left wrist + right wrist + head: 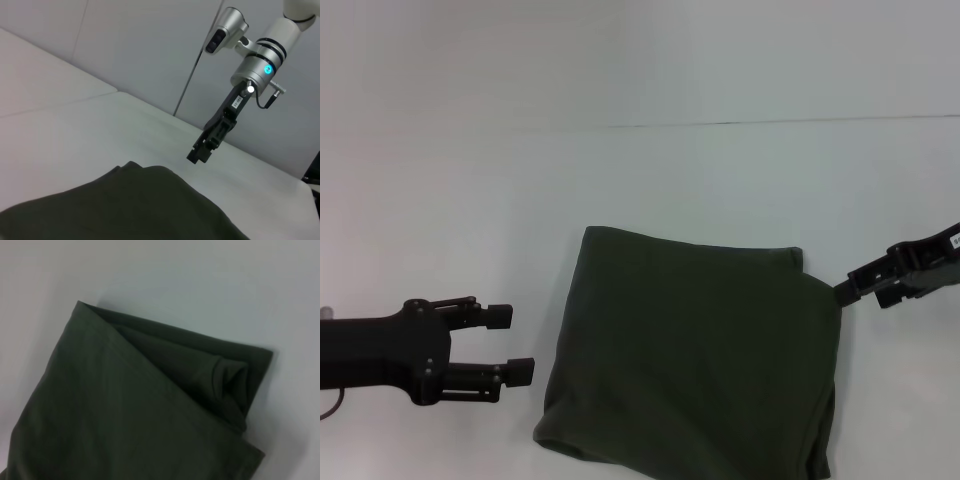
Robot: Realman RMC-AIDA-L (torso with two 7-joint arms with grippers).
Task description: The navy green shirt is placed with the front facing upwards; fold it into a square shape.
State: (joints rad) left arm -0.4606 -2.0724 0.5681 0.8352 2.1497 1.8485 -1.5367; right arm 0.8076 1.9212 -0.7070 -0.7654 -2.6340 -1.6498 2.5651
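1. Folded into a rough square, the navy green shirt (690,360) lies on the white tabletop (620,180) at its near edge, a little toward the right side. Its upper face is plain dark olive cloth with no print showing. The left edge is a smooth rounded fold; the near edge runs out of the head view. In the right wrist view the shirt (115,410) shows stacked layers at its far right corner, with a small rolled tuck of cloth inside the fold.

2. On the left, the left gripper (515,345) hovers well above the table just beside the shirt's left edge, not touching it. Its two black fingers (498,317) stand apart with nothing between them.

3. On the right, the right gripper (847,290) has its tip at the shirt's far right corner, right at the cloth edge. It is partly open and does not grip the fabric. The left wrist view shows this gripper (199,154) poised just above the tabletop beyond the shirt (125,205).
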